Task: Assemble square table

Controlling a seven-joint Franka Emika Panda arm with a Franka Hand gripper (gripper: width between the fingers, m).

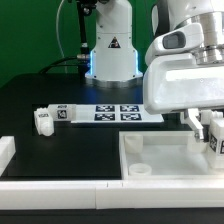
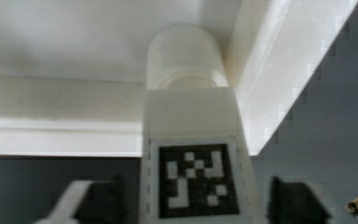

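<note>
The square table slab (image 1: 150, 165), white with a raised rim, lies at the front on the exterior view's right. My gripper (image 1: 203, 128) hangs over its right side, straddling a short white leg (image 1: 214, 138) that bears a black-and-white tag. In the wrist view that leg (image 2: 194, 110) runs from between my fingers to the slab's corner (image 2: 247, 30), its end at the round socket there. My gripper (image 2: 194, 205) is open. A dark gap shows between the leg and each finger (image 2: 91, 203). Another tagged leg (image 1: 42, 120) lies loose on the black table at the exterior view's left.
The marker board (image 1: 110, 112) lies flat behind the slab, in front of the robot's base (image 1: 110, 55). A long white bar (image 1: 60, 190) runs along the front edge, and a white block (image 1: 5, 150) sits at the left edge.
</note>
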